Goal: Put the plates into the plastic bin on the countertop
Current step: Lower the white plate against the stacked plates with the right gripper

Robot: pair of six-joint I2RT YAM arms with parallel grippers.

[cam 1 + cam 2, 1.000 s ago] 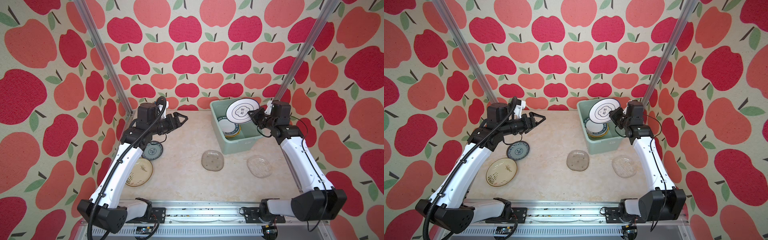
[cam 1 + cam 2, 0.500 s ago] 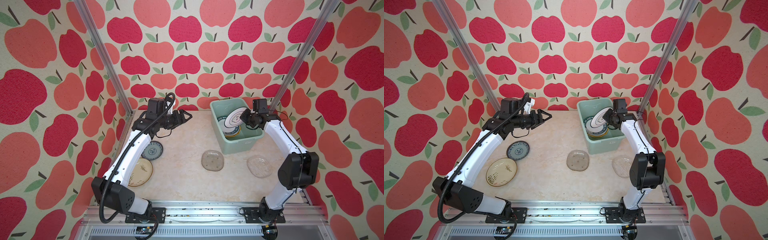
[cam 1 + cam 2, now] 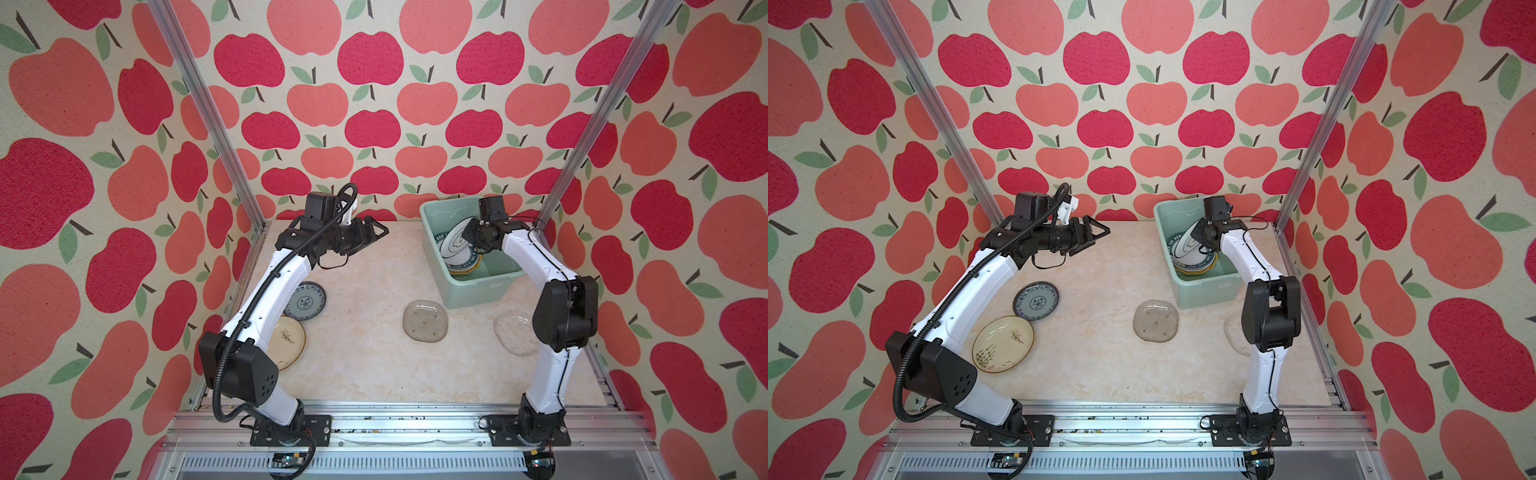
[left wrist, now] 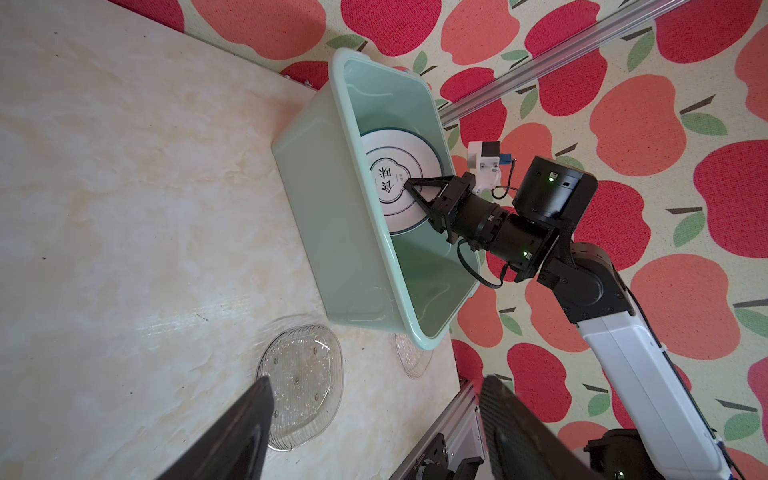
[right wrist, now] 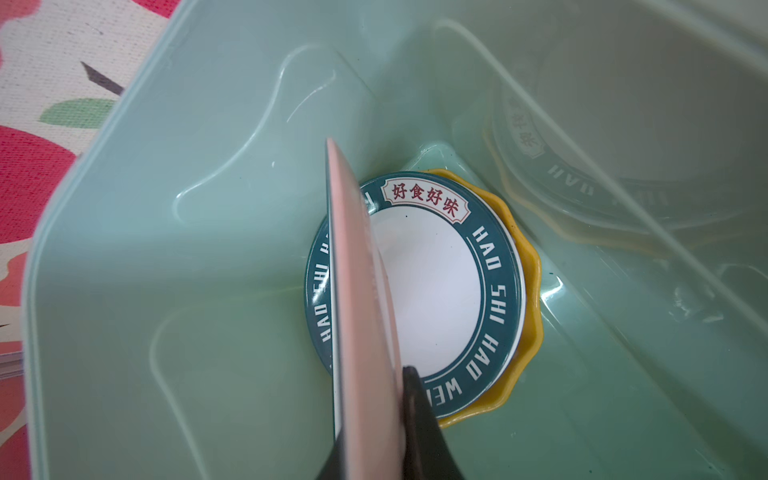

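Right gripper (image 4: 409, 183) is pinched shut on the rim of a white plate (image 4: 395, 160). The plate is held tilted inside the plastic bin (image 3: 478, 291), probably so it can slide flat onto the stack.

The stack is a teal-rimmed plate (image 5: 494, 291) on a yellow scalloped plate (image 5: 534, 291). Rim reads "HAO SHI HAO WEI" and 好食好味. Bin label (image 3: 495, 285) is illegible.

Left gripper (image 3: 379, 233) is wide open and empty, well apart from the bin. A clear glass plate (image 3: 424, 321) waits near the bin's labelled wall.

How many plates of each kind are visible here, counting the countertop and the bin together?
White plates with dark rim: 2
Yellow scalloped plate: 1
Clear glass plates: 2
Cream plate: 1
Blue-patterned plate: 1
Total: 7
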